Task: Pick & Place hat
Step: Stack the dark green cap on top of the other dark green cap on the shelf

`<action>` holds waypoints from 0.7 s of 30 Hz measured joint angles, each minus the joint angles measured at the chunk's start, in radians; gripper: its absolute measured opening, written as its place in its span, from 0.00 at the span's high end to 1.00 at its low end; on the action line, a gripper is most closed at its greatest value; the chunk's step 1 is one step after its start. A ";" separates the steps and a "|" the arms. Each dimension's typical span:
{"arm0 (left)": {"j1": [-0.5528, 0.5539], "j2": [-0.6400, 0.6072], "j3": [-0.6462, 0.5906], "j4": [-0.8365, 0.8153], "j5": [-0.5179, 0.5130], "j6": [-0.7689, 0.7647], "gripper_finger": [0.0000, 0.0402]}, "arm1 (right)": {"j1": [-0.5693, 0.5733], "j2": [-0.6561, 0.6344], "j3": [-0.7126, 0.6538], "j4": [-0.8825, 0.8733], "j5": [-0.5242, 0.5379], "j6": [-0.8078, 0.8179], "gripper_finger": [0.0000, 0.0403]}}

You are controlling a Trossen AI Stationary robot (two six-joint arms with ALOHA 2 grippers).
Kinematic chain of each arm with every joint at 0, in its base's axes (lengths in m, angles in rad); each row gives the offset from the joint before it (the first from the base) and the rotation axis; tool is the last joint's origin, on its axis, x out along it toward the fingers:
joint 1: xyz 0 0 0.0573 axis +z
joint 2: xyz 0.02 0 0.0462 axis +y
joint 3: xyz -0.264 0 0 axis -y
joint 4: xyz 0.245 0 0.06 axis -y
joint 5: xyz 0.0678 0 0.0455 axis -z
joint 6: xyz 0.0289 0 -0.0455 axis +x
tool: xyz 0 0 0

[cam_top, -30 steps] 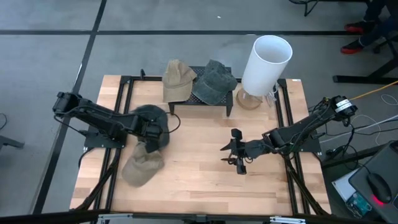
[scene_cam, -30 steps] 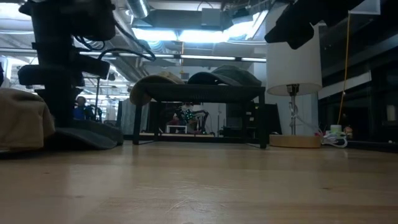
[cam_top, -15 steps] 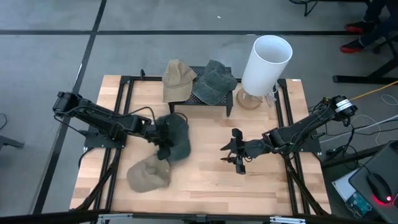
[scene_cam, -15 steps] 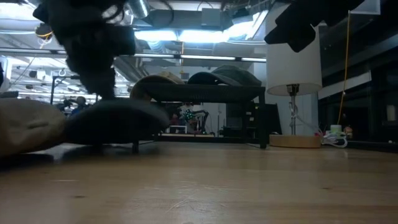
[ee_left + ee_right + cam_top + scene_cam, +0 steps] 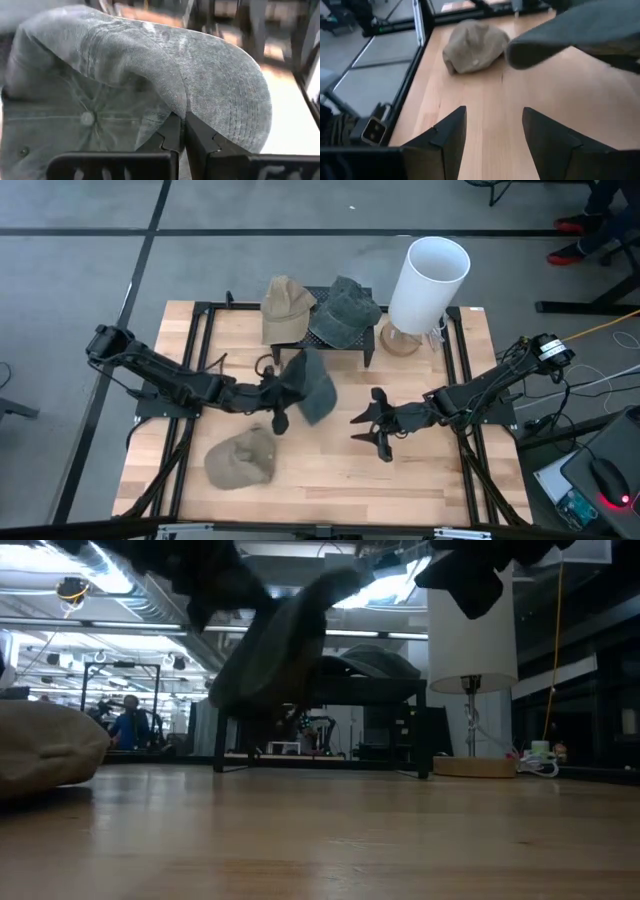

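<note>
Change: a second ago the dark grey hat (image 5: 308,385) lay on the worktop (image 5: 330,470) at the left — now it hangs lifted, carried toward the rack.
Left gripper (image 5: 279,390): pressed together, pinching the hat's brim.
Meaning: pick looks done; placing remains.
Right gripper (image 5: 366,427): spread, empty, mid-worktop.
Rack (image 5: 340,348): holds a tan hat (image 5: 284,304) and a grey hat (image 5: 344,310) — room looks tight.
Second tan hat (image 5: 240,458): on the worktop, front left.
</note>
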 joint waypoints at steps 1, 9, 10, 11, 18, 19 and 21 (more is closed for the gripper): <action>-0.008 0.000 0.000 0.045 -0.043 0.025 0.98 | 0.000 0.000 0.000 0.010 0.012 0.000 0.52; -0.069 0.086 0.002 0.441 -0.186 0.269 0.99 | -0.002 0.000 -0.001 0.113 0.141 -0.033 0.52; -0.075 0.111 0.012 0.467 -0.201 0.285 0.99 | -0.002 0.000 -0.001 0.127 0.144 -0.044 0.52; -0.080 0.137 0.025 0.489 -0.218 0.299 0.99 | -0.002 0.002 -0.001 0.140 0.144 -0.060 0.52; -0.093 0.314 0.180 0.516 -0.372 0.394 0.98 | -0.002 0.076 -0.001 0.287 0.144 -0.205 0.52; -0.095 0.332 0.199 0.516 -0.384 0.412 0.98 | -0.002 0.087 -0.001 0.299 0.144 -0.220 0.52; -0.100 0.359 0.234 0.516 -0.406 0.449 0.98 | -0.002 0.099 -0.001 0.320 0.150 -0.224 0.52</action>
